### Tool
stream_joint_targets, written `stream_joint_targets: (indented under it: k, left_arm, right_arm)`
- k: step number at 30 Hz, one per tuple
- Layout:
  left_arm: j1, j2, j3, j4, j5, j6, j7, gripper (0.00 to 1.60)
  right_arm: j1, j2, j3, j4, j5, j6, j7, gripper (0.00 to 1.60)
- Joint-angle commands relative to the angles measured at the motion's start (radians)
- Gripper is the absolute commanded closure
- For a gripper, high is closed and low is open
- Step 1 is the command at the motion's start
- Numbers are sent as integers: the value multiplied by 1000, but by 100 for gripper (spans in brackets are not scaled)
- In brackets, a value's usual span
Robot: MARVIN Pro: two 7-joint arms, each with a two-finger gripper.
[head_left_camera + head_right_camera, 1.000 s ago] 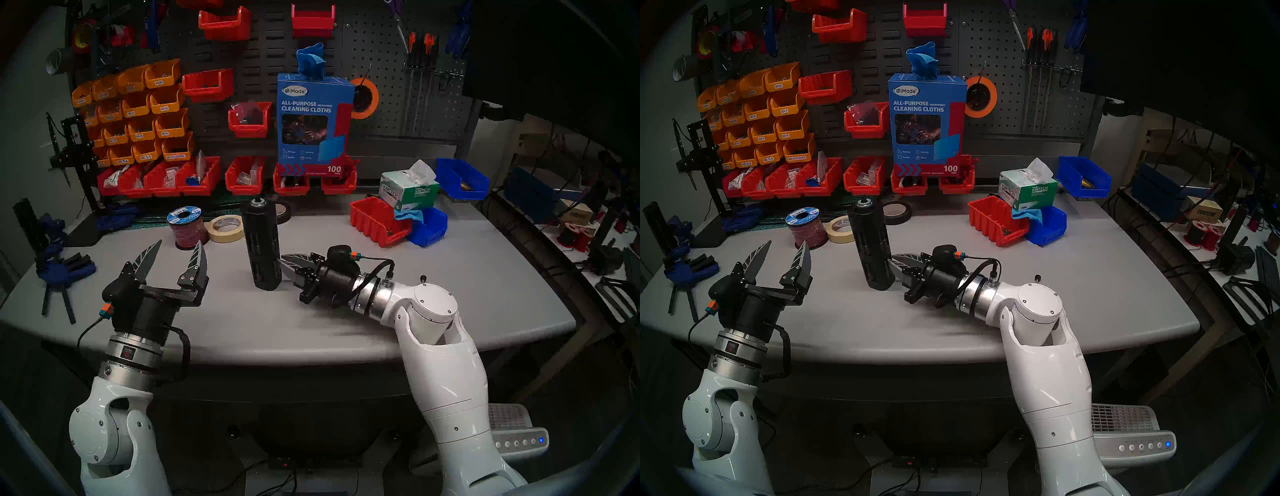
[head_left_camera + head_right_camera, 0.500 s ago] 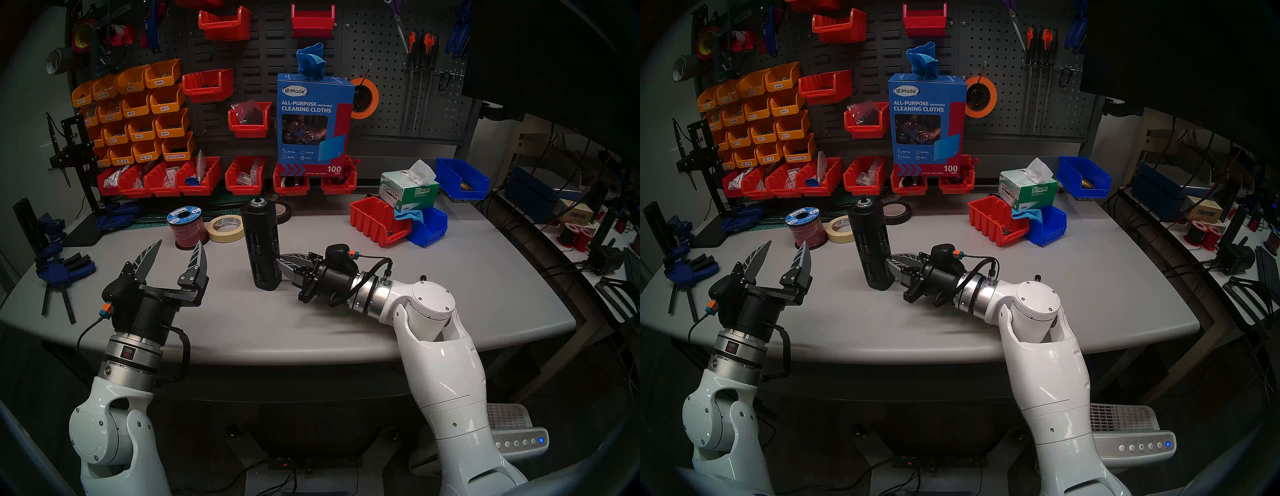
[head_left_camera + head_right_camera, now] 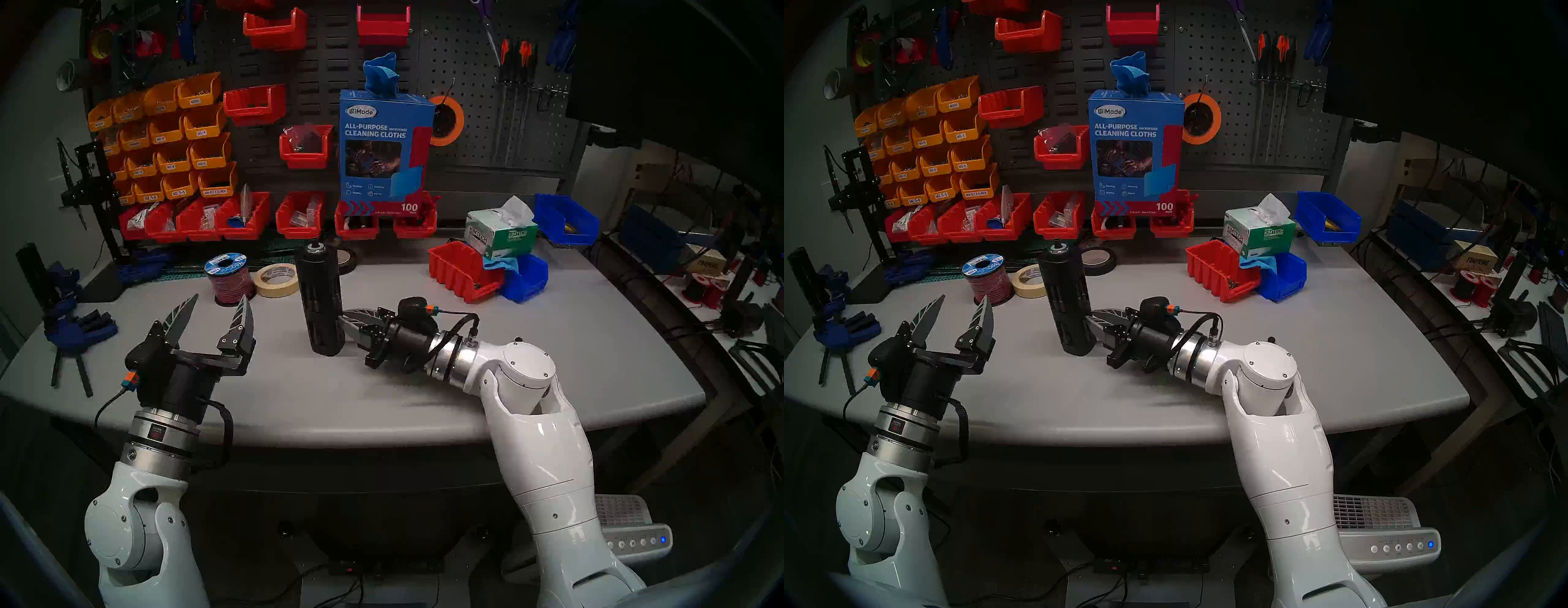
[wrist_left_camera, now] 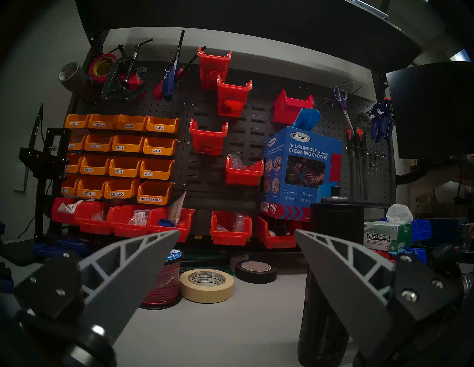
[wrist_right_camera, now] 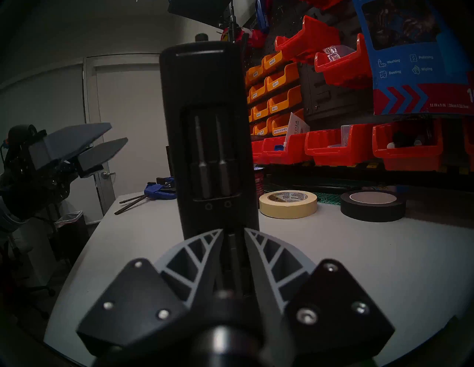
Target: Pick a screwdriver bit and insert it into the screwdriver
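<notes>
The screwdriver (image 3: 319, 293), a tall matte-black cylinder with side slots, stands upright mid-table; it also shows in the head right view (image 3: 1067, 297), the left wrist view (image 4: 336, 220) and the right wrist view (image 5: 202, 84). Two silvery rods (image 5: 202, 159) sit in its upper slot. My right gripper (image 3: 344, 325) (image 3: 1093, 325) (image 5: 233, 232) lies low over the table, its tips at the cylinder's lower slot. They are part open there. My left gripper (image 3: 220, 297) (image 3: 965, 297) (image 4: 236, 230) is open and empty, left of the cylinder.
A wire spool (image 3: 229, 278), a beige tape roll (image 3: 278, 280) and a black tape roll (image 3: 1098, 260) lie behind the cylinder. A red bin (image 3: 460, 271), a blue bin (image 3: 526, 278) and a tissue box (image 3: 500, 231) stand at back right. Blue clamps (image 3: 78, 329) lie far left.
My right wrist and elbow have shifted slightly left toward the cylinder, with the fingers staying at its lower slot. The left arm and the cylinder have not moved.
</notes>
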Motion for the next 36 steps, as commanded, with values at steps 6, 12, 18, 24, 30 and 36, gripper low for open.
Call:
stream_joint_targets:
  k: [6, 12, 18, 24, 30, 36]
  left_arm:
    - [-2, -2, -1, -33, -2, -7, 1, 0]
    - [-2, -2, -1, -33, -2, -7, 1, 0]
    - [-2, -2, -1, -33, -2, -7, 1, 0]
    - [-2, -2, -1, -33, -2, -7, 1, 0]
    - [-2, -2, -1, -33, -2, -7, 1, 0]
    - [-2, -2, -1, -33, -2, -7, 1, 0]
  right_arm:
    - [-5, 1, 1, 12, 6, 8, 11, 104]
    - [-10, 0, 3, 8, 6, 13, 15, 115]
    - [-15, 1, 8, 0, 3, 17, 12, 140]
    - [-15, 3, 13, -7, 3, 18, 14, 160]
    - [-25, 4, 17, -24, 4, 25, 17, 160]
    - [-37, 5, 21, -38, 5, 27, 17, 160]
